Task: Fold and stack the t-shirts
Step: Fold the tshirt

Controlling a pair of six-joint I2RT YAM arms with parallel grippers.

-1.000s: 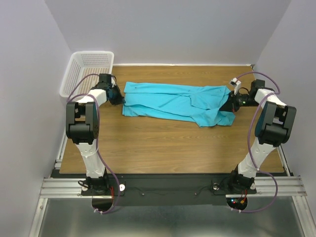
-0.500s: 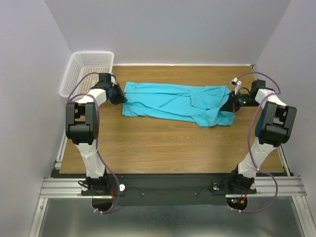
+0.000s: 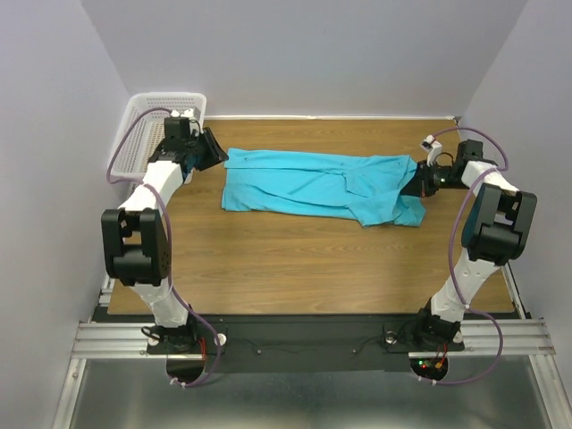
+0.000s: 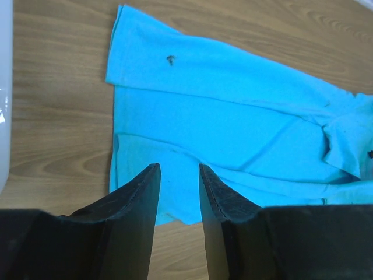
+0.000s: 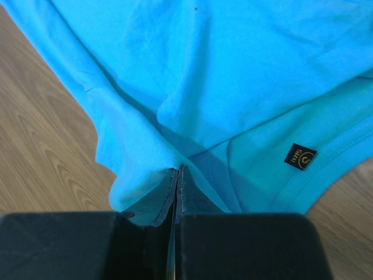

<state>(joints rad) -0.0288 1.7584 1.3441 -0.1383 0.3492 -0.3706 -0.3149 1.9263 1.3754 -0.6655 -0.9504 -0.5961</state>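
Worktop of brown wood, with turquoise t-shirt lying flat along far half, stretched left to right. White mesh basket at far left corner. Left tool near shirt's left edge, fingers apart, gripping nothing; right tool clamped on cloth at shirt's right end.

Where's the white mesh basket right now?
In the top view, the white mesh basket sits at the far left corner of the table against the wall, just behind the left gripper and left of the turquoise t-shirt.
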